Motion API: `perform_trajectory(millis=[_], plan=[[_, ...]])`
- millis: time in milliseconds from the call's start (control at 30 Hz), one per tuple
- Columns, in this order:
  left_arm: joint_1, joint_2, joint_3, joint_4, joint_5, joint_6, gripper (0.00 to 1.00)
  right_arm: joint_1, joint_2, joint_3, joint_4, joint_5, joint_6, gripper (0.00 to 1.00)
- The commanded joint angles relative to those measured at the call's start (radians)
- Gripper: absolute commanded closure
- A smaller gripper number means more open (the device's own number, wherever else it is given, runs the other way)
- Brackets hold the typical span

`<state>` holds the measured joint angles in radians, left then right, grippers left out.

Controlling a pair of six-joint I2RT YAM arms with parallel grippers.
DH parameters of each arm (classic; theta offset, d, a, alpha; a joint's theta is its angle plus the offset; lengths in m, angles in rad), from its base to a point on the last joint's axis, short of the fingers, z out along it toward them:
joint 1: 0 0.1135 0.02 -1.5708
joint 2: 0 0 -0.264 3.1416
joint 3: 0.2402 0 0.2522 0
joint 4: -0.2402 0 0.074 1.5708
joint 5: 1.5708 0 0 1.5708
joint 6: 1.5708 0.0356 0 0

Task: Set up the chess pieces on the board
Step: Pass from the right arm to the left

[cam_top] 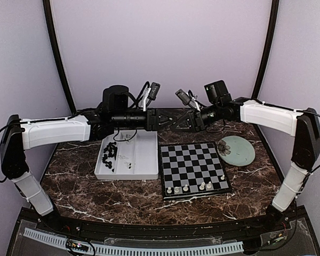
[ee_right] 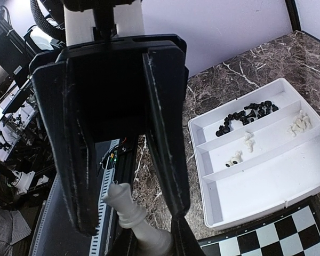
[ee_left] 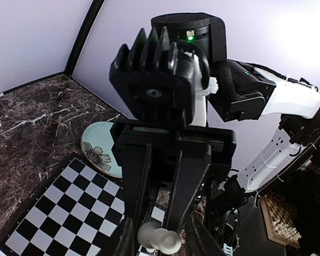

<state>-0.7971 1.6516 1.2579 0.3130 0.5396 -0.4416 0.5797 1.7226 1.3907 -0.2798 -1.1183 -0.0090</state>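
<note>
High over the back of the table my two grippers meet tip to tip. My right gripper [cam_top: 176, 121] [ee_right: 149, 246] is shut on the base of a white chess piece [ee_right: 129, 216] [ee_left: 159, 238]. My left gripper [cam_top: 167, 119] [ee_left: 160, 241] is open, its fingers [ee_right: 165, 149] standing on either side of the piece's head with gaps showing. The board [cam_top: 194, 162] [ee_left: 53, 213] [ee_right: 280, 234] lies below with several white pieces [cam_top: 185, 188] on its near row. More black pieces [cam_top: 109, 156] [ee_right: 245, 113] and white pieces [ee_right: 248, 142] lie in the tray.
The white compartment tray [cam_top: 144, 162] [ee_right: 266, 186] sits left of the board. A pale green flowered plate [cam_top: 239, 151] [ee_left: 98, 152] lies to its right. Dark marble tabletop [cam_top: 96, 194] surrounds them, with a cable rail along the near edge.
</note>
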Motion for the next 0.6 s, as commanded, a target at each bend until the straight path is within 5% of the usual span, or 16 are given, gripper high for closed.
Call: perform_trajectory(millis=[0,200,500,567], plan=[[-0.007,0.000,0.044,-0.043,0.017,0.000,0.69,-0.006,-0.032,-0.013,0.040,-0.018,0.008,0.84],[-0.007,0.009,0.055,-0.054,0.017,-0.005,0.76,-0.006,-0.035,-0.018,0.039,-0.011,0.007,0.84],[-0.006,-0.023,0.042,-0.091,-0.041,0.027,0.69,-0.008,-0.038,-0.024,0.037,-0.005,0.008,0.84],[-0.006,-0.027,0.038,-0.097,-0.043,0.031,0.74,-0.008,-0.036,-0.023,0.037,-0.006,0.007,0.84]])
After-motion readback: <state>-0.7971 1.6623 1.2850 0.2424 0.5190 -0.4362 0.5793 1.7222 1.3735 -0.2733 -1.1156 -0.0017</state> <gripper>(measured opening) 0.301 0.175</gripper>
